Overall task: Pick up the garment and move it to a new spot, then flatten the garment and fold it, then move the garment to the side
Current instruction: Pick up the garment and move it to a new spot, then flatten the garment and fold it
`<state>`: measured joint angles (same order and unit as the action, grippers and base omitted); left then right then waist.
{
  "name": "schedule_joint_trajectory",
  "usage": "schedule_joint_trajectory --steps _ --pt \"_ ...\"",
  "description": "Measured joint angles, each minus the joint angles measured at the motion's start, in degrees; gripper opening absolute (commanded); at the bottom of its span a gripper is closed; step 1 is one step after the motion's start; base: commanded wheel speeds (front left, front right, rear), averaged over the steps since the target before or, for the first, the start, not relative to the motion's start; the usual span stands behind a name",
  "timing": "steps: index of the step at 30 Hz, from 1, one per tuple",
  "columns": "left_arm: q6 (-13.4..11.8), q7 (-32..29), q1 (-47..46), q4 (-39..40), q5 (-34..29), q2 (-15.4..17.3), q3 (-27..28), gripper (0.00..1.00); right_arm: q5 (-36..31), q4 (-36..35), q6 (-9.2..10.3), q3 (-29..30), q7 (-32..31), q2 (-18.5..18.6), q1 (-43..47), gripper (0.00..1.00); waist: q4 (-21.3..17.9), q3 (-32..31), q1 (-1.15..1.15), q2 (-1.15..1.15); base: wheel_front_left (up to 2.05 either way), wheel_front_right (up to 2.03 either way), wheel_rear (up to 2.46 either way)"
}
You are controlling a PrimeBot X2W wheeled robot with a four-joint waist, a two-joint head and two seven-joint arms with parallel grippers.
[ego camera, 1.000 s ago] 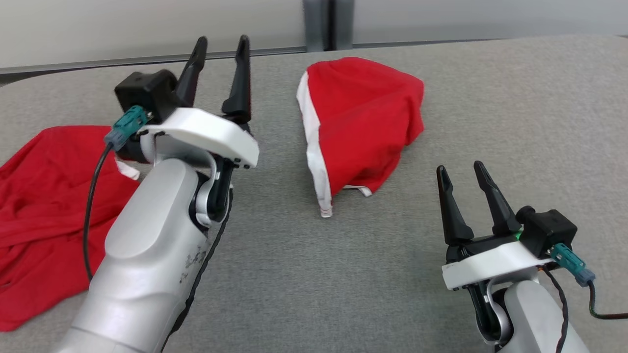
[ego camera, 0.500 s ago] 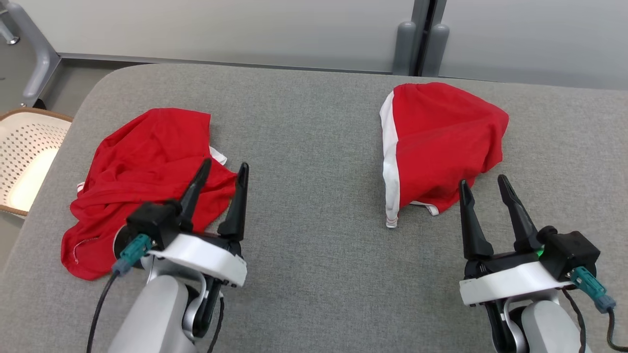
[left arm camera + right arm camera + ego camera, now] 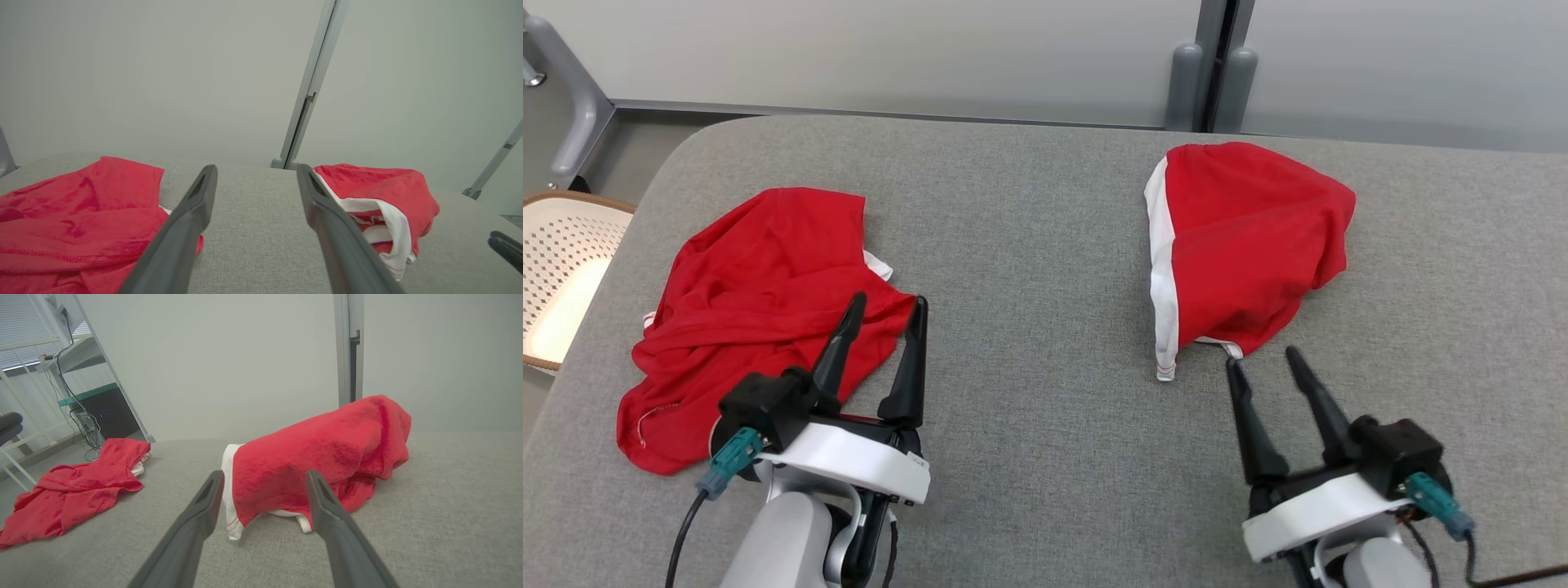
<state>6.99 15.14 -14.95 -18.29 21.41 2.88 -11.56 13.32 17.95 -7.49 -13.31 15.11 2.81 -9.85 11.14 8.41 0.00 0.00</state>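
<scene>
Two red garments lie on the grey padded table (image 3: 1045,245). A crumpled plain red garment (image 3: 760,294) sits at the left. A heaped red garment with white trim (image 3: 1250,237) sits at the right. My left gripper (image 3: 889,300) is open, its fingertips over the near right edge of the crumpled garment (image 3: 81,212), holding nothing. My right gripper (image 3: 1262,358) is open and empty, just short of the trimmed garment's near hem. In the right wrist view the trimmed garment (image 3: 327,445) lies straight ahead of the open right gripper (image 3: 265,473). In the left wrist view the left gripper (image 3: 256,167) stands open, with bare table ahead.
A white perforated basket (image 3: 556,269) stands beyond the table's left edge. A pale wall with a grey post (image 3: 1209,73) runs behind the table. Bare grey surface lies between the two garments and along the near edge. A desk with cables (image 3: 81,375) stands off to the left.
The head camera has swung, shifting the whole picture. My left arm has come down from high and close to the camera. My right gripper has moved closer to the trimmed garment's hem.
</scene>
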Motion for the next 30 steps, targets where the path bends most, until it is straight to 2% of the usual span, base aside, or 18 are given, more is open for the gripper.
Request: schedule_joint_trajectory --steps 7,18,19,20,21,24,30 --pt "-0.26 0.0 0.49 0.16 2.79 -0.08 -1.62 1.0 2.18 8.77 0.0 -5.88 0.01 -0.02 -3.3 1.0 0.98 0.95 0.0 0.0 0.0 0.0 0.0" --pt "-0.82 0.0 -0.1 1.49 5.25 -0.1 -3.34 1.0 2.29 21.04 0.0 -6.69 0.01 -0.03 -11.62 1.0 5.8 4.16 0.0 0.0 0.0 0.0 0.0" --pt "-0.82 0.0 -0.1 1.55 5.39 -0.09 -3.38 1.0 2.33 21.99 0.0 -6.5 0.01 -0.03 -11.96 0.76 6.1 4.35 0.0 0.0 0.0 0.0 0.0" --pt "-0.82 0.0 -0.1 1.62 5.39 -0.08 -3.37 1.0 3.36 22.79 0.0 -6.21 0.01 -0.02 -12.22 0.32 6.34 4.51 0.0 0.0 0.0 0.0 0.0" --pt "-0.82 0.0 -0.09 1.66 5.41 -0.08 -3.36 1.0 4.15 23.07 0.0 -6.13 0.01 -0.01 -12.56 0.0 6.48 4.65 0.0 0.0 0.0 0.0 0.0" --pt "-1.0 0.0 -0.08 1.71 5.44 -0.08 -3.02 1.0 4.33 22.7 0.0 -5.61 0.01 -0.04 -13.68 0.0 6.18 4.74 0.0 0.0 0.0 0.0 0.0" --pt "-1.0 0.0 -0.01 1.35 5.25 -0.1 -1.76 1.0 -0.19 18.86 0.0 -4.54 0.01 -0.02 -11.48 0.0 3.34 3.93 0.0 0.0 0.0 0.0 0.0"
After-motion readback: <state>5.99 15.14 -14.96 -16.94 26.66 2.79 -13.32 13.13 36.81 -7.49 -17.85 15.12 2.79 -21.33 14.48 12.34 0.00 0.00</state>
